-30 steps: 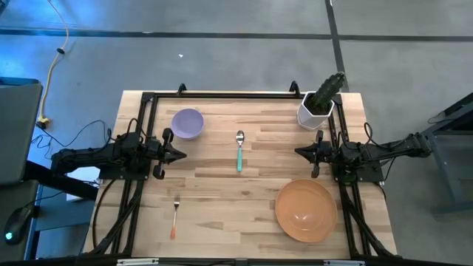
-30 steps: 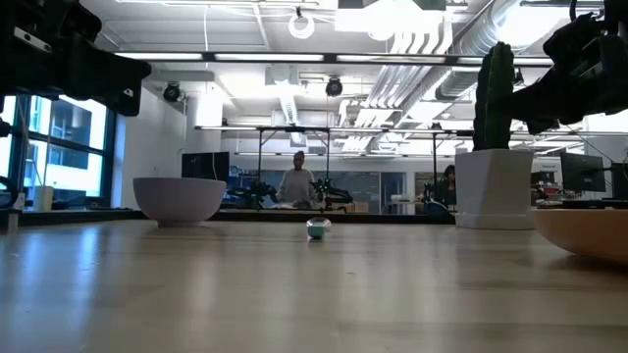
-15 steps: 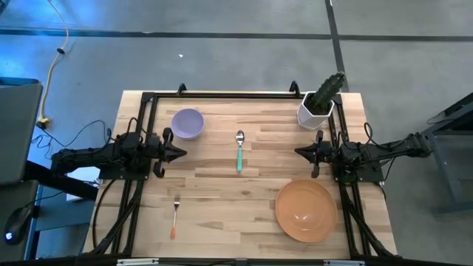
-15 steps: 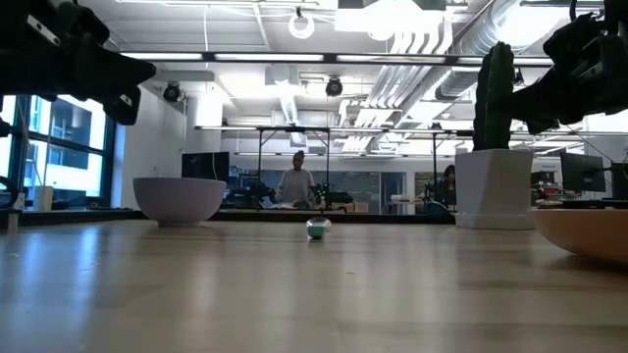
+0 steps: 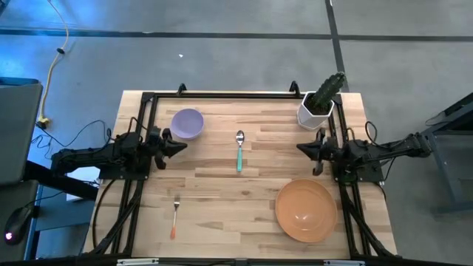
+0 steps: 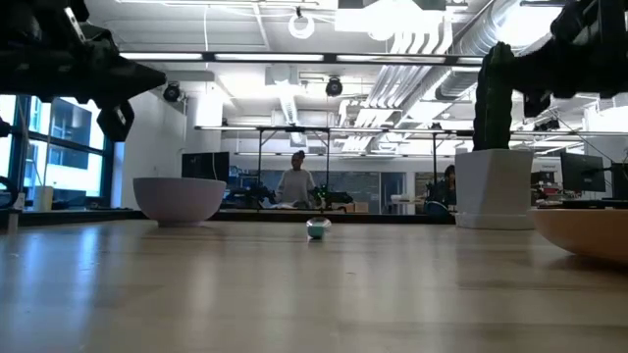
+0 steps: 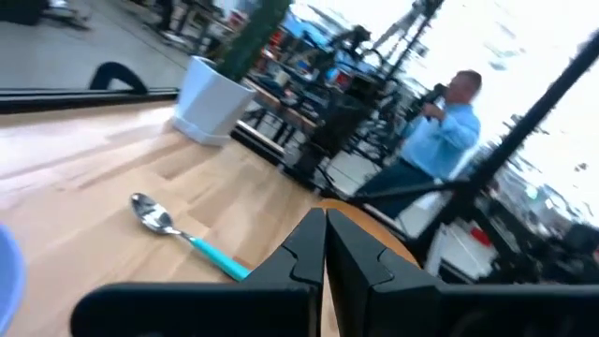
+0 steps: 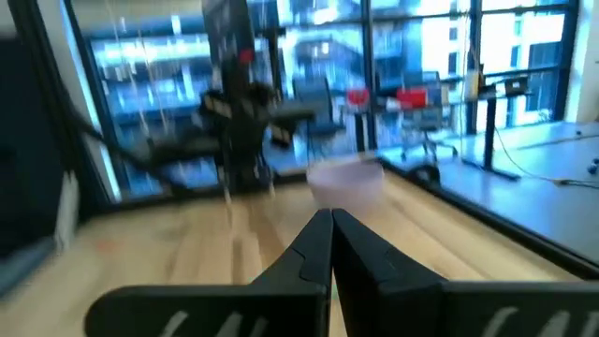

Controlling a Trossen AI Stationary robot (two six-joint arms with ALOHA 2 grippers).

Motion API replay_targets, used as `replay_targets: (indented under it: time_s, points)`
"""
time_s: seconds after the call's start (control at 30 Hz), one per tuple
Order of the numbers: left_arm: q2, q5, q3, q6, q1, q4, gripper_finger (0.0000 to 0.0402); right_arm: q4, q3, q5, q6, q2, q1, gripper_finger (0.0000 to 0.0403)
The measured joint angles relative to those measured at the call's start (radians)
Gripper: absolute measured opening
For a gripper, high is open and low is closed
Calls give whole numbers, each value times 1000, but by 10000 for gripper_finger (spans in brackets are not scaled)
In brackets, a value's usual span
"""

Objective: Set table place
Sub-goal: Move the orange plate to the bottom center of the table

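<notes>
both closed, empty grippers are now above the table: left gripper (image 5: 179, 144) beside the spoon (image 5: 239, 151), right gripper (image 5: 301, 148) opposite, nothing placed yet.

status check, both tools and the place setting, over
Left tool shut, empty, beside lavender bowl. Right tool shut, empty, between white cactus pot and round orange plate. Teal-handled spoon, orange-handled fork untouched.

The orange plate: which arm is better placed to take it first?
Probably the right. The right gripper, fingers shut and empty, hangs just beyond the orange plate on the table's right side. The left gripper is across the table, next to the lavender bowl.
</notes>
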Motion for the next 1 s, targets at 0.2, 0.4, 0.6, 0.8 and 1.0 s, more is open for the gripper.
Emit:
replay_targets:
  time_s: [0.2,0.4,0.6,0.8,1.0]
  points:
    - [0,-34,0,-12,0,0,1,194,0,47,218,0,-2,0]
    - [0,-47,0,-15,0,0,0,209,6,98,271,14,-2,0]
    - [0,-60,0,-14,0,-2,0,59,136,161,279,126,-2,0]
    - [0,-58,0,-13,0,-18,0,-215,397,164,259,332,-2,0]
    - [1,-54,0,-12,0,-45,0,-689,713,204,350,595,-2,0]
